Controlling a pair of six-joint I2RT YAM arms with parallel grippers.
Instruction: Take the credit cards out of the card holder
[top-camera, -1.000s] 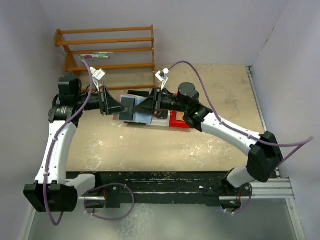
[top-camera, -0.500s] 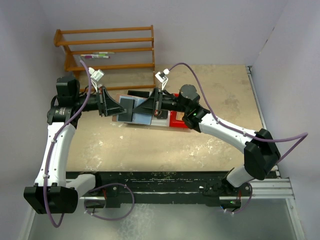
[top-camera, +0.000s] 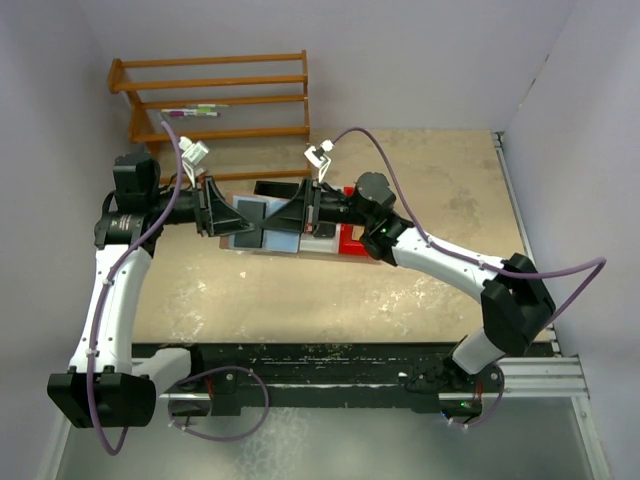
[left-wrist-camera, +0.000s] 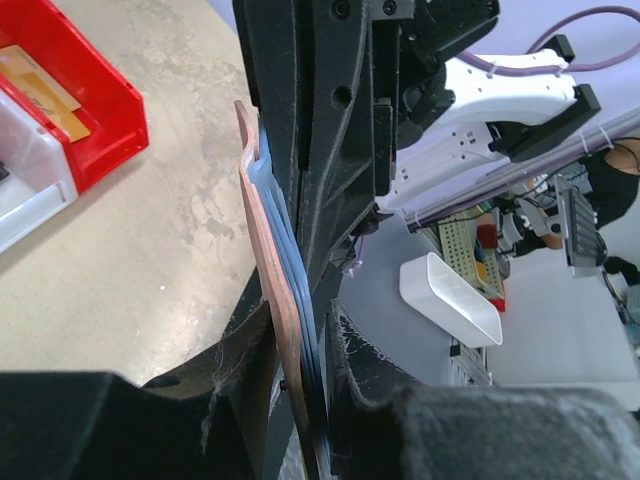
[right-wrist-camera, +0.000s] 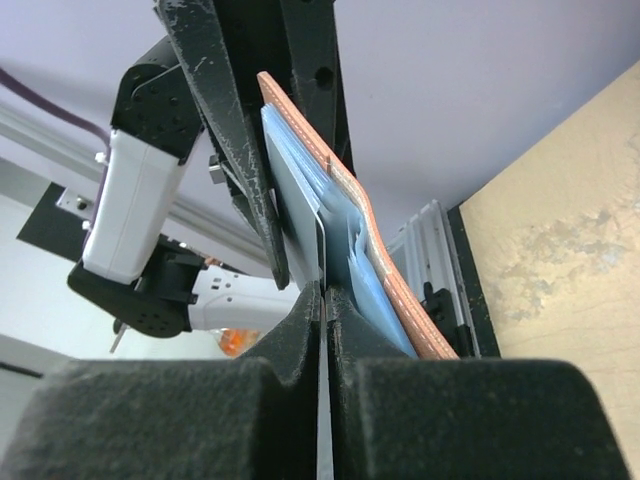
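Grippers are nose to nose in the air above the table (top-camera: 300, 300), near its far edge. The holder (left-wrist-camera: 272, 300) hangs between them and is edge-on to both wrist cams.

Left gripper (left-wrist-camera: 300, 340): jaws narrow, clamped across the holder, one finger on the leather and the other on the blue lining. It's the only thing carrying the holder.

Right gripper (right-wrist-camera: 322, 292): jaws pinched fully together on a thin card (right-wrist-camera: 320, 262) edge sticking out of the blue pockets. I can't tell the card's colour from here, or whether it's more than one.

What matters for your next move is that the card's plane lines up with the right fingers, and the pocket mouth faces the right arm. My read is you should pull straight back along the right wrist axis, away from the left gripper. Don't twist, or the card will likely bind in the pocket. Keep the left arm fixed as the anchor.

The risk is that the left grip looks light, so the holder could drag along with the card. The red bin (left-wrist-camera: 100, 120) sits just below and beside.
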